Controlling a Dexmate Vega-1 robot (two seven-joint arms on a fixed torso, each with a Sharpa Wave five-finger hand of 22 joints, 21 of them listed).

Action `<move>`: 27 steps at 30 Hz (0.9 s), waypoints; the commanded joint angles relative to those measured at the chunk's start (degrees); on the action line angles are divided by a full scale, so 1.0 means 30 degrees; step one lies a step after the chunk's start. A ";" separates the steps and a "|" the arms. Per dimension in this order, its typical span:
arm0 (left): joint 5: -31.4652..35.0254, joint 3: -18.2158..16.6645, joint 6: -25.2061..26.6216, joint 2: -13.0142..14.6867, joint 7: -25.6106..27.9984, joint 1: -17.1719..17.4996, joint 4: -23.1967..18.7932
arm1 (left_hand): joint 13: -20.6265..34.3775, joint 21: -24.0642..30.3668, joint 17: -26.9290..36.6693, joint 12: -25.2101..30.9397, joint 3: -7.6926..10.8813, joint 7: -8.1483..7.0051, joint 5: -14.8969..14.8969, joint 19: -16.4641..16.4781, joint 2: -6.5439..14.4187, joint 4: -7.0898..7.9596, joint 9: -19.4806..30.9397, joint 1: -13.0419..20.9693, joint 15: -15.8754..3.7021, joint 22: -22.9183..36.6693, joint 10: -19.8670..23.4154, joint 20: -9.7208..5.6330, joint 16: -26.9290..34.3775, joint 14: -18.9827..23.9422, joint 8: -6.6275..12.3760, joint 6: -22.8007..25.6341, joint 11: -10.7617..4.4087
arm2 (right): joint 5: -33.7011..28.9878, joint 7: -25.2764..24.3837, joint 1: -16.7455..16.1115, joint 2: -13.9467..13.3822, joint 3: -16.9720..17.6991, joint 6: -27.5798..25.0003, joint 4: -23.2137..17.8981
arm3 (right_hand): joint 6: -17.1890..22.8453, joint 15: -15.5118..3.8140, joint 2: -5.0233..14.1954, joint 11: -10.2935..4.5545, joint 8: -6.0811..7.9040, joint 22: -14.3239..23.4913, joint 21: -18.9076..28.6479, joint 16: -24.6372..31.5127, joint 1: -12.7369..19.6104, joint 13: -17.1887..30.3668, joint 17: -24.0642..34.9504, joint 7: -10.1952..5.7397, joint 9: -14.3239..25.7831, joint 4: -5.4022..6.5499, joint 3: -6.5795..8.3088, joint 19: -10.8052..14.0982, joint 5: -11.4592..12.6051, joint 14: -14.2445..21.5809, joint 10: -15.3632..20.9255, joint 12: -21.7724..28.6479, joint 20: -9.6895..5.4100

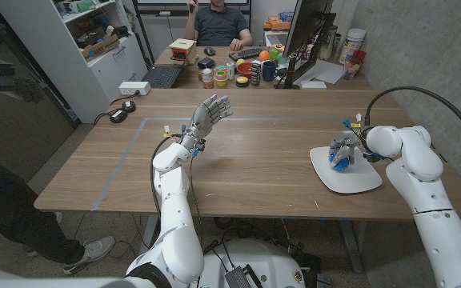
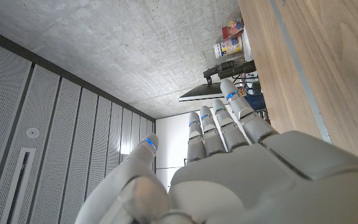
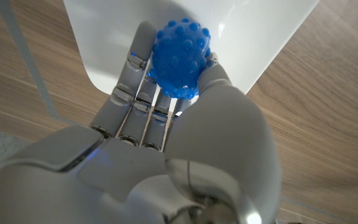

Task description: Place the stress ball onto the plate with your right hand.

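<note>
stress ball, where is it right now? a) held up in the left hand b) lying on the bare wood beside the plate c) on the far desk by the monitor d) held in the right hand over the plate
d: the blue stress ball sits between the fingers of the right hand, with the white plate directly beneath it; the left hand is raised and holds nothing.

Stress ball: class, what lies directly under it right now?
Under the blue stress ball, held in the right hand, lies the white plate. The fingers hide whether ball and plate touch.

Blue nubby stress ball (image 3: 178, 61) (hand-held) over white plate (image 3: 253, 37)
</note>
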 commanded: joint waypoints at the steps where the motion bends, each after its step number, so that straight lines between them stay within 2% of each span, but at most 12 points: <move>1: -0.0044 -0.0074 -0.0088 0.0125 0.0015 -0.0224 0.0348 | 0.0082 -0.0054 0.0051 0.0085 -0.0066 0.0069 0.0123 0.0245 -0.0012 -0.0022 0.0079 -0.0090 -0.0348 0.0070 0.0063 -0.0080 0.0052 -0.0048 0.0143 0.0117 0.0102 | -0.0549 0.0841 0.0448 -0.0120 -0.0488 -0.0371 0.0193 | -0.1051 -0.4136 0.2437 -0.0042 -0.0567 -0.0121 0.0185 -0.0398 0.2133 -0.0092 -0.0256 -0.0258 -0.0127 0.0153 -0.0144 -0.1571 0.0068 0.2224 -0.0442 -0.0187 -0.2753; 4: -0.0037 -0.0103 -0.0110 0.0165 0.0039 -0.0287 0.0474 | 0.0083 -0.0063 0.0051 0.0083 -0.0070 0.0066 0.0123 0.0249 -0.0010 -0.0021 0.0079 -0.0092 -0.0341 0.0070 0.0058 -0.0095 0.0058 -0.0034 0.0145 0.0123 0.0078 | -0.0671 0.1071 0.0568 -0.0115 -0.0598 -0.0478 0.0222 | -0.1831 -0.4114 0.2353 0.0014 -0.1072 -0.0253 0.0205 -0.0684 0.1822 -0.0232 -0.0475 -0.0430 -0.0289 0.0287 -0.0305 -0.1750 0.0069 0.2000 -0.0732 -0.0321 -0.2769; 17: 0.0041 -0.0200 -0.0247 0.0373 0.0138 -0.0668 0.1108 | 0.0083 -0.0116 0.0051 0.0092 -0.0095 0.0060 0.0127 0.0274 -0.0001 -0.0019 0.0079 -0.0101 -0.0362 0.0073 0.0086 -0.0097 0.0058 -0.0029 0.0141 0.0125 0.0111 | -0.0710 0.1934 0.1139 -0.0144 -0.0915 -0.0625 0.0408 | -0.3795 -0.4014 0.1664 0.0049 -0.2432 -0.0544 0.0216 -0.1219 0.0657 -0.0615 -0.0999 -0.0880 -0.0678 0.0678 -0.1095 -0.1931 0.0189 0.1283 -0.1610 -0.0656 -0.2753; 27: 0.0080 -0.0315 -0.0383 0.0554 0.0177 -0.0970 0.1687 | 0.0082 -0.0163 0.0051 0.0080 -0.0109 0.0054 0.0132 0.0266 0.0010 -0.0019 0.0079 -0.0104 -0.0352 0.0074 0.0053 -0.0095 0.0059 -0.0025 0.0142 0.0138 0.0061 | -0.0825 0.2593 0.1526 -0.0165 -0.1132 -0.0702 -0.0028 | -0.4623 -0.3973 0.1376 0.0096 -0.3007 -0.0627 0.0193 -0.1303 -0.0002 -0.0675 -0.1153 -0.1030 -0.0780 0.0930 -0.1537 -0.1974 0.0271 0.0988 -0.2450 -0.0870 -0.2728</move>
